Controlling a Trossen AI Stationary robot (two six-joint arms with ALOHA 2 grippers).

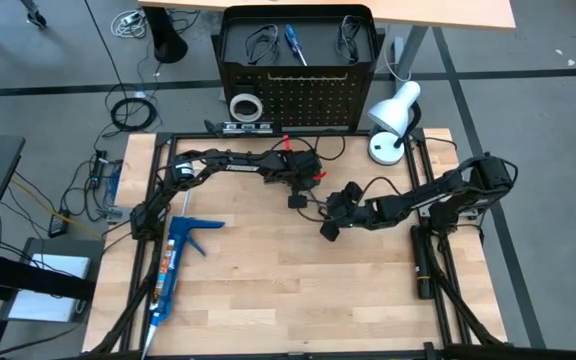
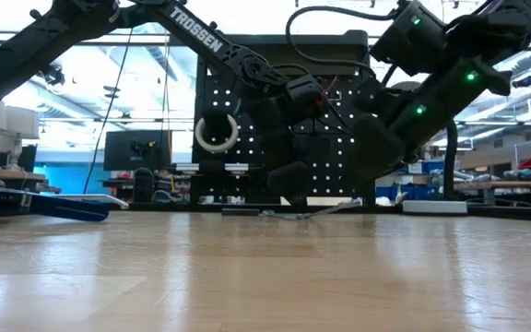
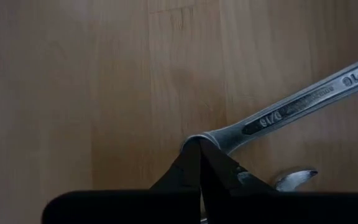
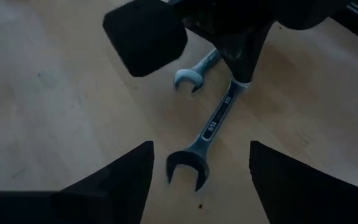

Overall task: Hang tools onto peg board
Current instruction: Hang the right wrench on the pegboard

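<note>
Left gripper [image 3: 201, 163] jaws pinched tight on the ring end of a silver wrench [image 4: 204, 140], low at mid-table [image 1: 268, 290], wrench tip touching the wood. A second wrench [image 4: 191, 73] lies just beside it, partly hidden behind the left gripper. Right gripper [image 4: 197, 163] jaws spread wide, holding nothing, hovering near the open-end head of the held wrench. Peg board [image 1: 313, 95] stands at the table's far edge with a white tape ring [image 1: 244, 106] hung on it and blue-handled screwdriver [image 1: 295, 43] in the tray on top. White lamp [image 1: 393, 118] beside it.
</note>
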